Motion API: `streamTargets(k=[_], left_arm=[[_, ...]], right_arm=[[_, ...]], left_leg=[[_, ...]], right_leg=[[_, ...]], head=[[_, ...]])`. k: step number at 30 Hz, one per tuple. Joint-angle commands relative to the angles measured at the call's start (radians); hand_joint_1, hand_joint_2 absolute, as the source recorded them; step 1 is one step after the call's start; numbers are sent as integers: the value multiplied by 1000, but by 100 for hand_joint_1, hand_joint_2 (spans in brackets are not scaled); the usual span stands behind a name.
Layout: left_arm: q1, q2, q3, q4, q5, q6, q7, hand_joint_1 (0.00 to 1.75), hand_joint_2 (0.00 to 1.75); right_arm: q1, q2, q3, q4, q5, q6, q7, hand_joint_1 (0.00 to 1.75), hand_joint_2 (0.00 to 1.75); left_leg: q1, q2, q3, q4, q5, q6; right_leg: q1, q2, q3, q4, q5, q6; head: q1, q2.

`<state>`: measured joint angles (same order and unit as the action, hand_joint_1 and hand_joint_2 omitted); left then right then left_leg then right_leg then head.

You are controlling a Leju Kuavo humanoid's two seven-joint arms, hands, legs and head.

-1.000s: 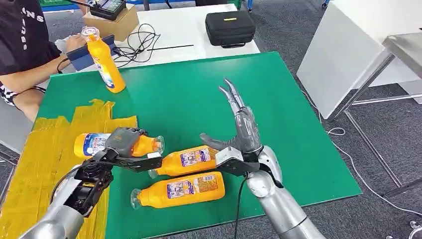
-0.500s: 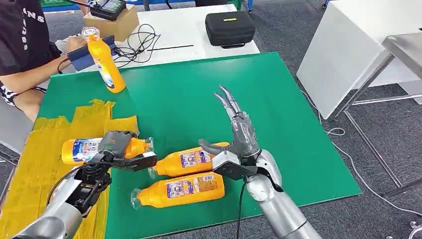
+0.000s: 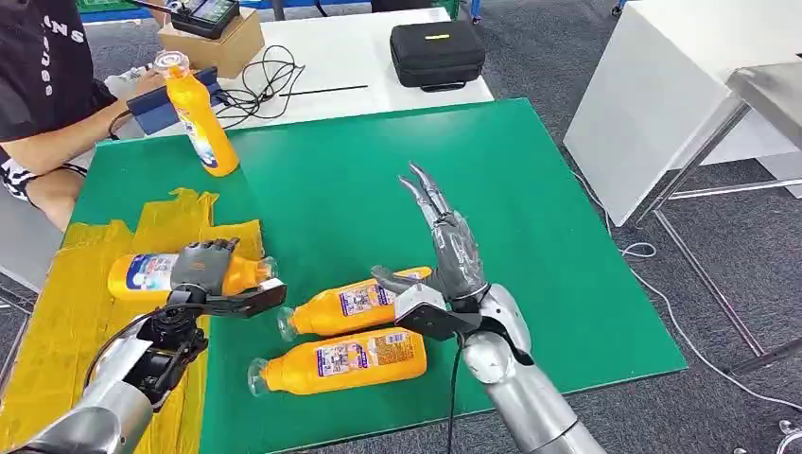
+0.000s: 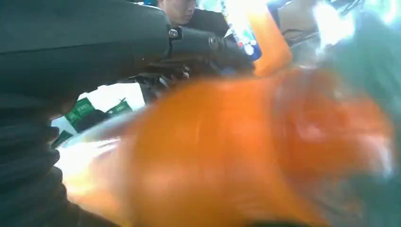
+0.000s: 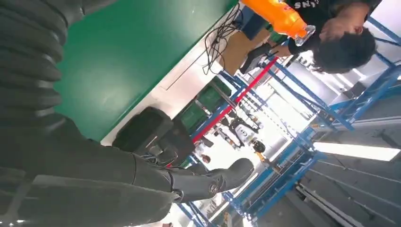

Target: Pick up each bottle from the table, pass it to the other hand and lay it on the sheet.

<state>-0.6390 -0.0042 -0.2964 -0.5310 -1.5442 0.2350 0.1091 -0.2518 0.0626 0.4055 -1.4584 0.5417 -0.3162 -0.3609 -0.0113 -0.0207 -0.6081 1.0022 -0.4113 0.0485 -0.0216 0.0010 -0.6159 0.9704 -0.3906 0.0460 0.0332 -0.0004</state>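
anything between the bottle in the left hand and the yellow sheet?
Nothing visible. The left hand grips the bottle lying at the yellow sheet, mostly over it, the neck end towards the green mat. The sheet beside it is bare.

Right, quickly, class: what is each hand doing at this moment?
Left hand: holding a bottle over the yellow sheet.
Right hand: open, holding nothing.
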Motion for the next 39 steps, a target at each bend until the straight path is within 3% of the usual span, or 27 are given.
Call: streamTargets(k=[1,13,15,18,22,23,39], left_arm=[[-38,5,24,67,-27,-3,2,0,175],[-12,2,57,33,-27,36,-15,0,175],[1,-12,112,4,22,79,-95,0,175],[49,-40,211,-139,194,71,-324,0,175],[121,-19,205,-360,339,-25,-437,0,175],[149,-7,200,-433,393,-56,-470,0,0],[207,54,150,-632,693,-250,-681,0,0]], right_arm=[[-41,6,-12,54,-1,8,9,0,175],[-47,7,-10,64,9,24,21,0,175],[-42,-1,-6,60,23,24,26,0,175],[-32,-27,2,49,93,34,67,0,175],[-28,-62,2,50,195,47,108,0,175],[-26,-77,3,56,212,56,114,0,175],[-14,-135,-7,96,309,131,188,0,175]], left_leg=[[2,2,2,1,-2,-2],[1,2,2,0,-2,-2],[2,3,3,1,-3,-3],[1,1,1,0,-1,-2],[2,1,1,1,-2,-2],[2,2,2,2,-3,-2],[3,2,2,1,-2,-3]], right_leg=[[2,1,2,0,-1,-2],[1,1,2,0,-1,-2],[2,1,4,-1,-1,-2],[1,0,2,-1,-1,-1],[2,0,2,-1,-1,-1],[3,0,3,0,-2,-2],[3,1,3,-1,-2,-2]], head=[[0,0],[0,0],[0,0],[0,0],[0,0],[0,0],[0,0]])
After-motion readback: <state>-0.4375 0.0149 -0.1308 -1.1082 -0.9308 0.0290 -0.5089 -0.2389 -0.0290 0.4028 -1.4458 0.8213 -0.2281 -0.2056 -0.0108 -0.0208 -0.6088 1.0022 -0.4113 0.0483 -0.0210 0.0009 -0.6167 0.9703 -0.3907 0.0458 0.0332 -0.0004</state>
